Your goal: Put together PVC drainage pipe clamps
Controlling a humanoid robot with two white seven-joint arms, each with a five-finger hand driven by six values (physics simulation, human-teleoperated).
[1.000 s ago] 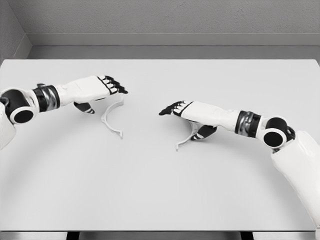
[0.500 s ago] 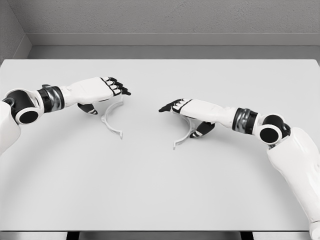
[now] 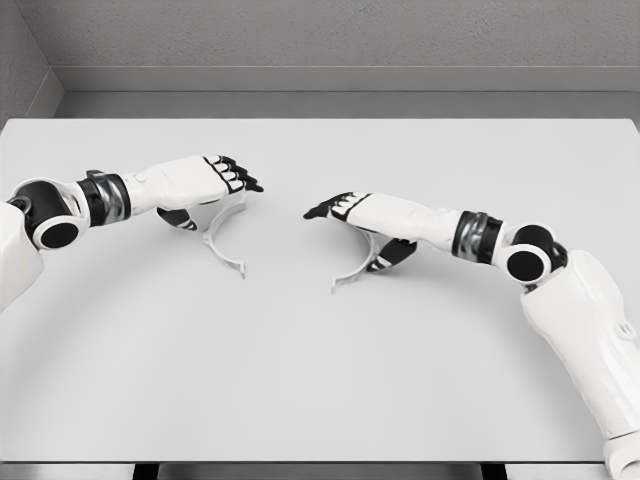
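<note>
Two white half-ring PVC clamp pieces lie on the white table (image 3: 320, 380). The left clamp half (image 3: 212, 248) curves open toward the right; its upper end sits under my left hand (image 3: 212, 200), whose fingers and thumb are still open. My right hand (image 3: 355, 235) grips the upper part of the right clamp half (image 3: 352, 275), which curves open toward the left, with its lower end touching or just above the table. The two pieces are apart, with a gap of bare table between them.
A grey wall (image 3: 320, 40) runs behind the table's far edge. Both white forearms reach in from the sides, low over the tabletop.
My right hand has moved left toward the middle, carrying its clamp half with it. The left hand and its piece have barely shifted.
</note>
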